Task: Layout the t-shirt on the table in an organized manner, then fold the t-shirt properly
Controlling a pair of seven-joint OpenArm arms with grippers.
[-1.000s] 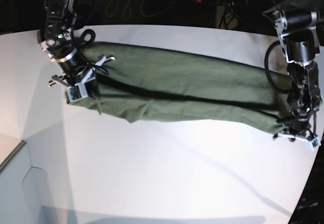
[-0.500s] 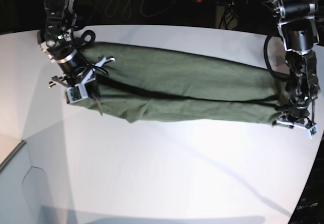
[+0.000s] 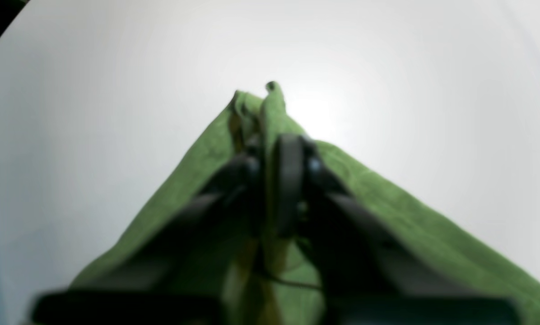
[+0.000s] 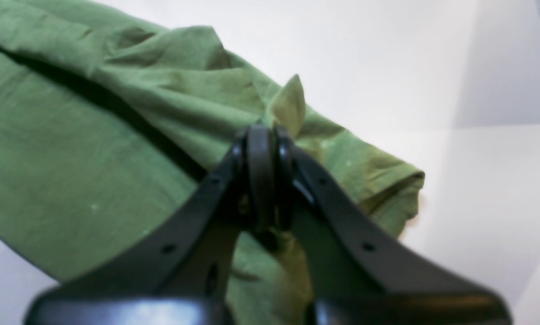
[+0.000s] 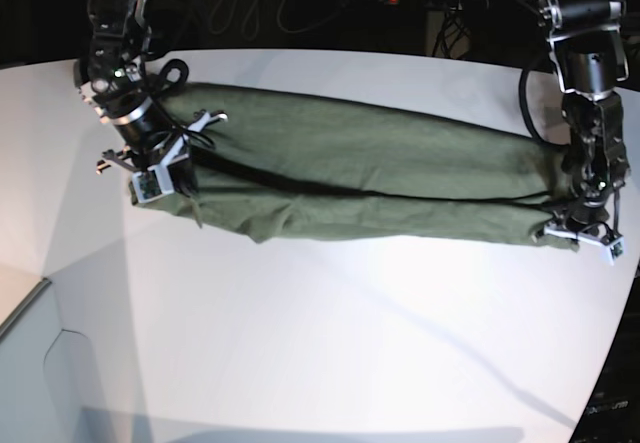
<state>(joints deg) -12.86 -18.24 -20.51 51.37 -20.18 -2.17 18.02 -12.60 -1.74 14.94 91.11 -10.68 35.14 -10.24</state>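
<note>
Currently the t-shirt (image 5: 360, 178) lies stretched lengthwise across the table (image 5: 330, 343). Left gripper (image 3: 270, 149) is clamped on one end. Right gripper (image 4: 263, 135) pinches the other end.

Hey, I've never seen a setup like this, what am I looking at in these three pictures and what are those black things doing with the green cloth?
It is a robot with two arms. The wide picture looks across a white table; the other two come from cameras on each wrist. A green t-shirt lies stretched long between the arms. The black things are the hands: the left hand and the right hand are each shut on one end of the t-shirt, pinching a bit of cloth.
</note>
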